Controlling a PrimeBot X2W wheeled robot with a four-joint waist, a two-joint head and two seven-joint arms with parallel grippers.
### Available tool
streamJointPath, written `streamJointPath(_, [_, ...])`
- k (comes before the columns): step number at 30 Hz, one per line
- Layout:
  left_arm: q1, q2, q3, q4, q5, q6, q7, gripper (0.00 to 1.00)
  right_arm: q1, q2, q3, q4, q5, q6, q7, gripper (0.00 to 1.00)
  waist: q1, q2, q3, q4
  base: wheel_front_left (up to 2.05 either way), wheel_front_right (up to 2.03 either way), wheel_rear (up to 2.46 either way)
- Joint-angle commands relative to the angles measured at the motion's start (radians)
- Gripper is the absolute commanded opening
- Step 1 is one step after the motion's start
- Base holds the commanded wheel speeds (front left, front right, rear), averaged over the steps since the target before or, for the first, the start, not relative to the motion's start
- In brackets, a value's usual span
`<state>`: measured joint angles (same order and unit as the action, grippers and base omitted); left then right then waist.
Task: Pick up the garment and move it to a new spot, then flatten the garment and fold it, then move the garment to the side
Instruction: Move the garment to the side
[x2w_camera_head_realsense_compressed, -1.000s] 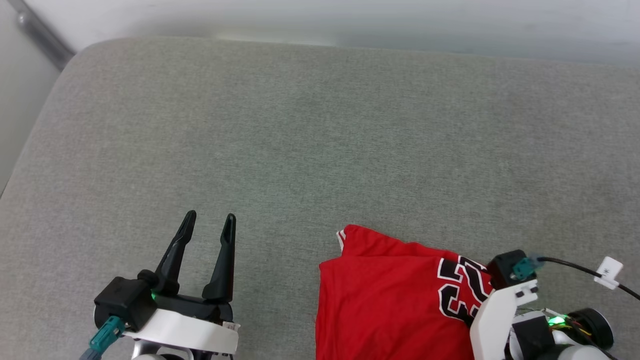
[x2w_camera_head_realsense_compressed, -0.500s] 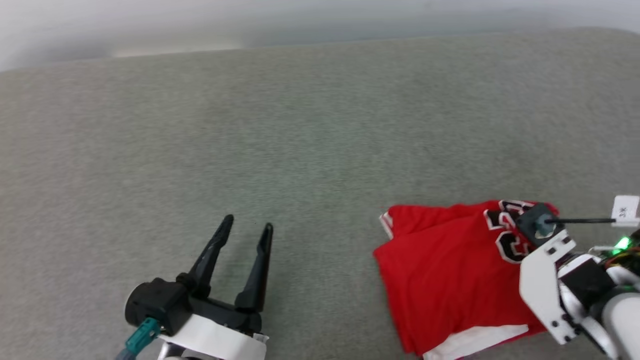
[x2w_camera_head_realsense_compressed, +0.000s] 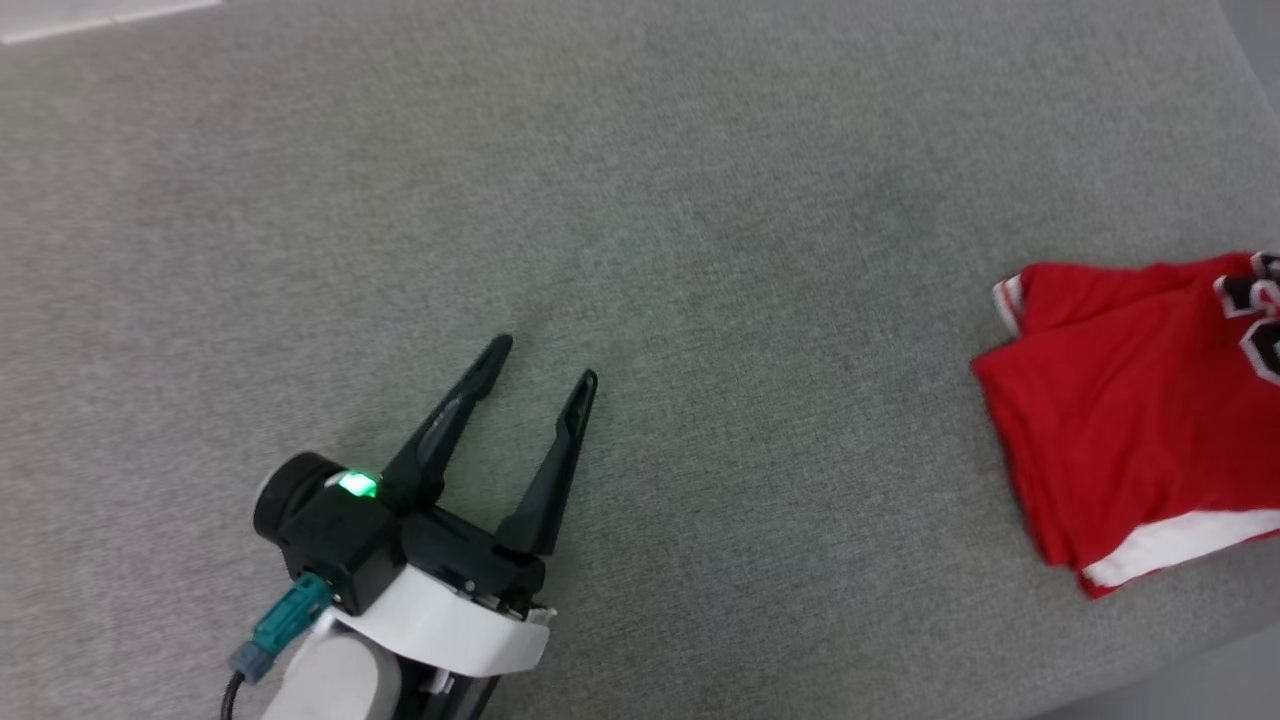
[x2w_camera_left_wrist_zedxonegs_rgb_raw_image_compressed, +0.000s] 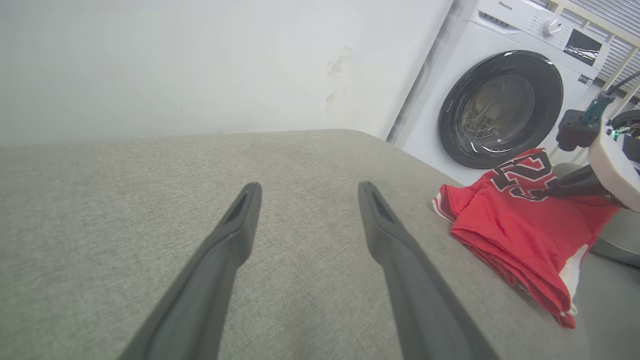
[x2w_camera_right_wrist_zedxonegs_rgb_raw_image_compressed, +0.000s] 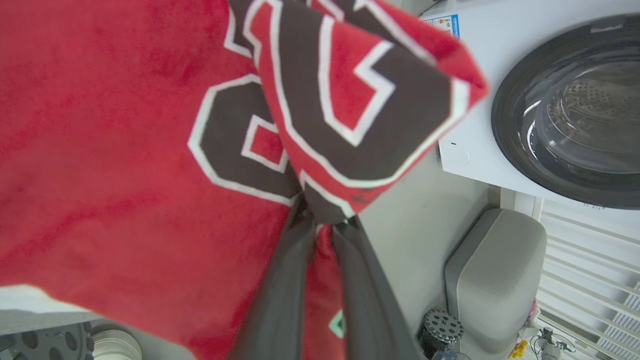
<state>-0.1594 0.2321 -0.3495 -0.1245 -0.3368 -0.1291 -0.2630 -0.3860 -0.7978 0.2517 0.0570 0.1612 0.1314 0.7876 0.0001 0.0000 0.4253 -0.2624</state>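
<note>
We have our right gripper (x2w_camera_right_wrist_zedxonegs_rgb_raw_image_compressed: 325, 220) clamped on the lettered corner of the folded red jersey T-shirt with white trim (x2w_camera_head_realsense_compressed: 1120, 420), held in the air near the grey upholstered surface's (x2w_camera_head_realsense_compressed: 640, 200) right edge. Our left gripper (x2w_camera_head_realsense_compressed: 544, 362), fingers spread and empty, hovers well apart to its left.

Left pincer (x2w_camera_head_realsense_compressed: 545, 362) at 8 o'clock, spread wide, pointing toward 1 o'clock; right pincer (x2w_camera_right_wrist_zedxonegs_rgb_raw_image_compressed: 324, 225) clamped onto the garment (x2w_camera_right_wrist_zedxonegs_rgb_raw_image_compressed: 100, 150).

"Hisense" on the washing machine (x2w_camera_left_wrist_zedxonegs_rgb_raw_image_compressed: 500, 107); the garment (x2w_camera_left_wrist_zedxonegs_rgb_raw_image_compressed: 520, 220) bears block numerals, folded, not legible
</note>
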Motion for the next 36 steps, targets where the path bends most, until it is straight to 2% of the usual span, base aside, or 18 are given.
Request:
streamJointPath(1, [-0.027,0.015,-0.003,-0.018,0.008,-0.002,-0.002,1.00,-0.043,-0.016,-0.020,0.037,0.008,-0.001,-0.035,0.00,-0.0001,0.0000,0.063,-0.042,0.00,0.00,0.00])
streamJointPath(7, [-0.080,0.053,-0.007,-0.085,0.014,-0.002,-0.002,1.00,-0.122,-0.028,-0.074,0.193,-0.010,-0.001,-0.164,0.00,-0.0001,0.0000,0.133,-0.038,0.00,0.00,0.00])
streamJointPath(13, [-0.112,0.090,-0.007,-0.150,0.025,-0.002,-0.002,1.00,-0.191,0.000,-0.151,0.340,-0.051,-0.001,-0.294,0.00,-0.0001,0.0000,0.207,-0.019,0.00,0.00,0.00])
streamJointPath(20, [-0.125,0.112,0.011,-0.196,0.034,-0.002,-0.002,1.00,-0.236,0.030,-0.240,0.475,-0.092,-0.002,-0.352,0.00,-0.0001,0.0000,0.251,0.006,0.00,0.00,0.00])
streamJointPath(24, [-0.125,0.109,0.016,-0.202,0.032,-0.002,-0.002,1.00,-0.248,0.057,-0.289,0.522,-0.110,-0.002,-0.349,0.00,-0.0001,0.0000,0.249,0.016,0.00,0.00,0.00])
streamJointPath(25, [-0.123,0.107,0.016,-0.199,0.030,-0.002,-0.002,1.00,-0.252,0.066,-0.302,0.524,-0.117,-0.001,-0.354,0.11,-0.0001,0.0000,0.244,0.017,0.00,0.00,0.00])
streamJointPath(26, [-0.121,0.103,0.016,-0.195,0.028,-0.002,-0.002,1.00,-0.255,0.076,-0.312,0.524,-0.125,-0.001,-0.356,0.96,-0.0001,0.0000,0.237,0.018,0.00,0.00,0.00])
streamJointPath(27, [-0.117,0.100,0.017,-0.189,0.027,-0.002,-0.002,1.00,-0.256,0.085,-0.320,0.526,-0.132,-0.001,-0.350,1.00,-0.0001,0.0000,0.227,0.019,0.00,0.00,0.00])
streamJointPath(33, [-0.093,0.064,0.046,-0.150,0.036,-0.001,-0.002,1.00,-0.260,0.124,-0.341,0.473,-0.151,-0.001,-0.300,1.00,-0.0001,0.0000,0.134,0.028,0.00,0.00,0.00])
streamJointPath(36, [-0.071,0.044,0.071,-0.130,0.029,-0.001,-0.002,1.00,-0.240,0.140,-0.332,0.402,-0.127,-0.001,-0.272,1.00,-0.0001,0.0000,0.067,0.044,0.00,0.00,0.00])
